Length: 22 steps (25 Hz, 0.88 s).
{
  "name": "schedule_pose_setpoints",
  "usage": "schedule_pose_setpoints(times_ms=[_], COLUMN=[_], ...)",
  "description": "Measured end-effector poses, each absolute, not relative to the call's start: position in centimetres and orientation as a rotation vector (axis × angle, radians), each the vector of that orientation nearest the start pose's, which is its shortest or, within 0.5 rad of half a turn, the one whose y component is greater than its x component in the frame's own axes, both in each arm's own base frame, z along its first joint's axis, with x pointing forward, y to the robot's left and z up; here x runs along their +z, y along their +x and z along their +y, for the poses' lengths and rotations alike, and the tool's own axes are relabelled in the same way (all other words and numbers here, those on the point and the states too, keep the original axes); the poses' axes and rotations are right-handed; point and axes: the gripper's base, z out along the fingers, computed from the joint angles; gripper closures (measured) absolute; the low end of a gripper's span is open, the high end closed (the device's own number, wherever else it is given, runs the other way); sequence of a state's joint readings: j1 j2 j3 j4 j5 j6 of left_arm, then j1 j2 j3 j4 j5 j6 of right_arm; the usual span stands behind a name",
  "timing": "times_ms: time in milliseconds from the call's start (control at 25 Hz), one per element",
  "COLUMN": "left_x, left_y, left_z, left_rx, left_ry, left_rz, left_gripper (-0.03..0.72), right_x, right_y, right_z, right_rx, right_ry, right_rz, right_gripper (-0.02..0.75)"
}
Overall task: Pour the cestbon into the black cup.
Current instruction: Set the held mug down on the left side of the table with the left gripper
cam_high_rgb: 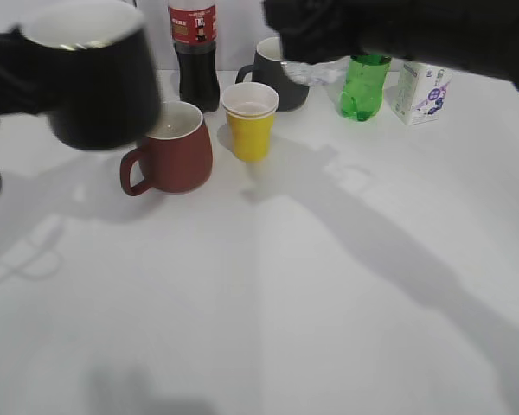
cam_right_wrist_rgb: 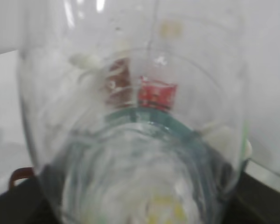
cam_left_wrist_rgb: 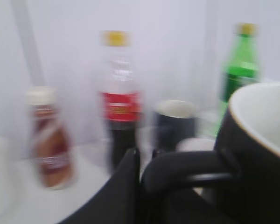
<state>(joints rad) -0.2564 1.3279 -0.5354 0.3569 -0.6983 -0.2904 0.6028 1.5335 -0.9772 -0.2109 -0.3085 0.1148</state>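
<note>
The black cup [cam_high_rgb: 99, 73] hangs in the air at the upper left, white inside showing. My left gripper [cam_left_wrist_rgb: 147, 172] is shut on its handle; the cup's rim fills the right of the left wrist view [cam_left_wrist_rgb: 261, 140]. The cestbon [cam_right_wrist_rgb: 135, 154], a clear bottle, fills the right wrist view, held by my right gripper, whose dark fingers show low at both sides of it. In the exterior view the right gripper [cam_high_rgb: 307, 39] is a dark blur at the top with the clear bottle's lower end showing under it, well right of the cup.
On the white table stand a maroon mug [cam_high_rgb: 173, 149], a yellow paper cup [cam_high_rgb: 250, 119], a cola bottle [cam_high_rgb: 194, 52], a dark grey mug [cam_high_rgb: 277, 73], a green bottle [cam_high_rgb: 363, 85] and a small milk carton [cam_high_rgb: 421, 92]. A brown bottle [cam_left_wrist_rgb: 49, 140] shows in the left wrist view.
</note>
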Motion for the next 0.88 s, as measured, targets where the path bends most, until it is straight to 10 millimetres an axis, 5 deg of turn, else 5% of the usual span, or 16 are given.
schedule_pose_setpoints(times_ms=[360,640,880], left_x=[22.6,17.1,12.7], left_y=[28.4,30.7,32.0], left_z=[-2.8,-0.1,0.2], left_rx=[-0.217,-0.125,-0.124], left_ry=[0.108,0.046,0.038], left_rz=[1.621,1.619,1.72], left_gripper=[0.648,0.648,0.648], right_x=[27.0,24.7,24.6], right_y=[31.2,30.3,30.3], right_z=[13.6,12.7,12.7], right_rx=[0.372,0.345,0.347], right_ry=[-0.359,-0.378,-0.376], right_rz=[1.795,1.868,1.873], right_gripper=[0.285,0.285,0.285])
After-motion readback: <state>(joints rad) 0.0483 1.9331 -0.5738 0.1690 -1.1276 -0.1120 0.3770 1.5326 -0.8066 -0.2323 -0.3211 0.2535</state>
